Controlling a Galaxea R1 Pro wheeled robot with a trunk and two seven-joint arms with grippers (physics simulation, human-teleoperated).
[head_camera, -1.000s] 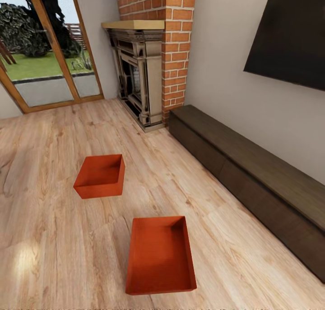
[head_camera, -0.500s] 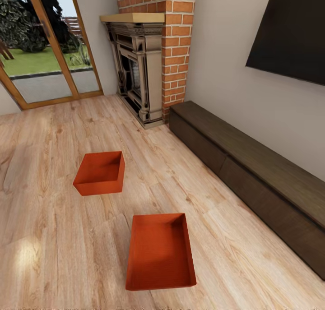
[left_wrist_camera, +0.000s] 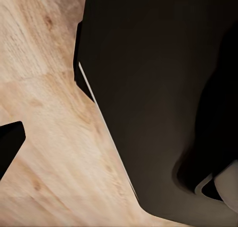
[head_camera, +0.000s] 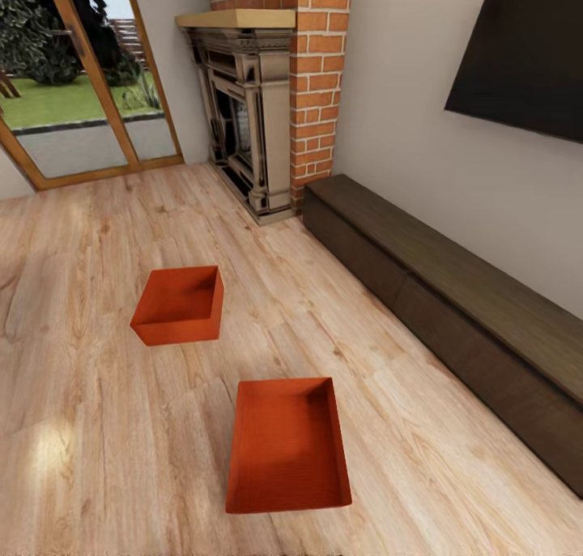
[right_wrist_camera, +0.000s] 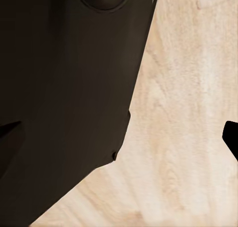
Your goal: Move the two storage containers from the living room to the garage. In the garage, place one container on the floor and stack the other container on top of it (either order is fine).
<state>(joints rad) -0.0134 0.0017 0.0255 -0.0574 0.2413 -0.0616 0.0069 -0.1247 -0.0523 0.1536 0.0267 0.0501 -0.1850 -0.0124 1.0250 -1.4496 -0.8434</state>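
So far nothing of the task looks done: both storage containers sit on the light wood plank floor [head_camera: 81, 426] of the living room, and neither is lifted or held. The nearer container [head_camera: 287, 447] lies closest to the robot, lengthwise away from it, open side up and empty. The farther container [head_camera: 178, 305] sits well apart from it, further off and toward the robot's left, also upright and empty. Everything remains to do: picking up each box, the trip to the garage, setting one down and stacking the other on it.

Beyond the boxes, a long dark low cabinet [head_camera: 453, 305] runs along the wall on the robot's right, and a brick fireplace [head_camera: 259, 119] stands in the corner beside glazed wooden doors [head_camera: 81, 78] giving onto a garden.

In the wrist views, dark robot bodywork covers much of each picture over bare planks. A dark finger tip [left_wrist_camera: 9, 142] shows at the edge of the left wrist view and another [right_wrist_camera: 232, 138] in the right, but whether either gripper is parted or closed cannot be told.
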